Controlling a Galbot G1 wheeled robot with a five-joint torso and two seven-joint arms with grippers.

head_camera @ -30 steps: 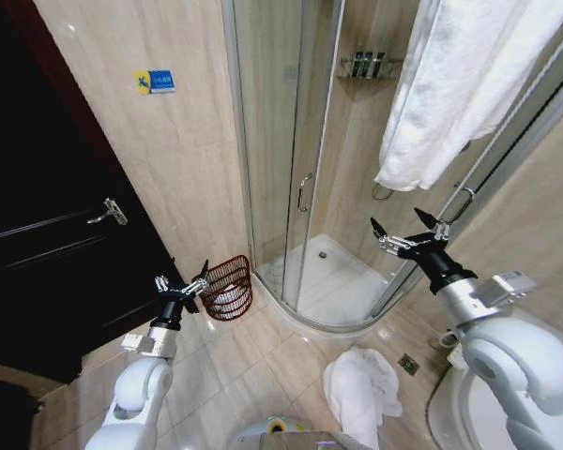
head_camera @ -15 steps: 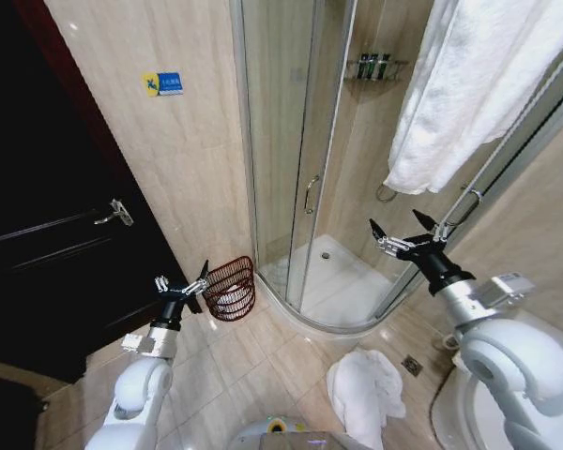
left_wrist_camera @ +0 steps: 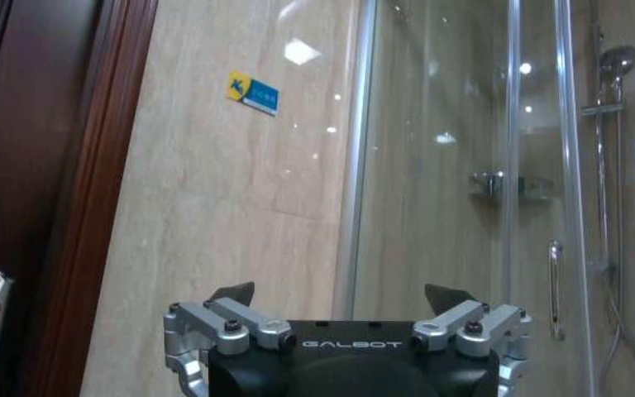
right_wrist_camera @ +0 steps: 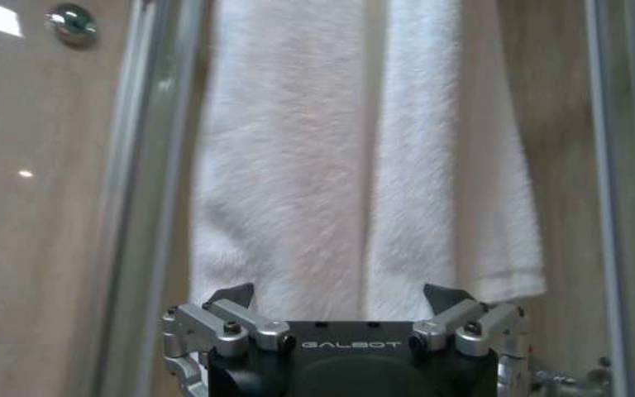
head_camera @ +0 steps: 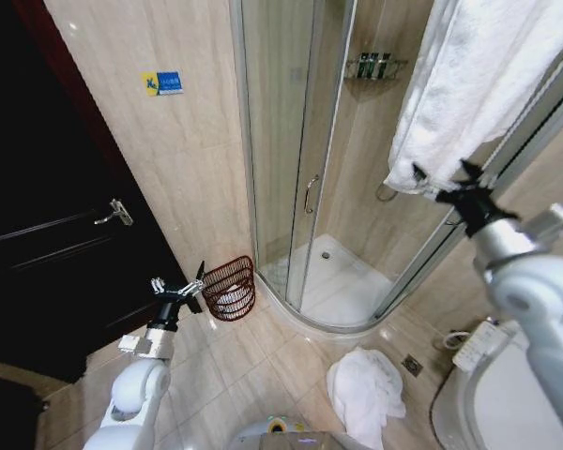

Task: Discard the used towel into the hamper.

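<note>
The hanging towel drapes down at the shower's opening. The right gripper has risen from lower down to the towel's bottom hem, fingers spread wide, empty — likely lining up a grasp. The hamper sits on the floor where wall meets shower glass, the idle left gripper, fingers apart, just beside it.
</note>
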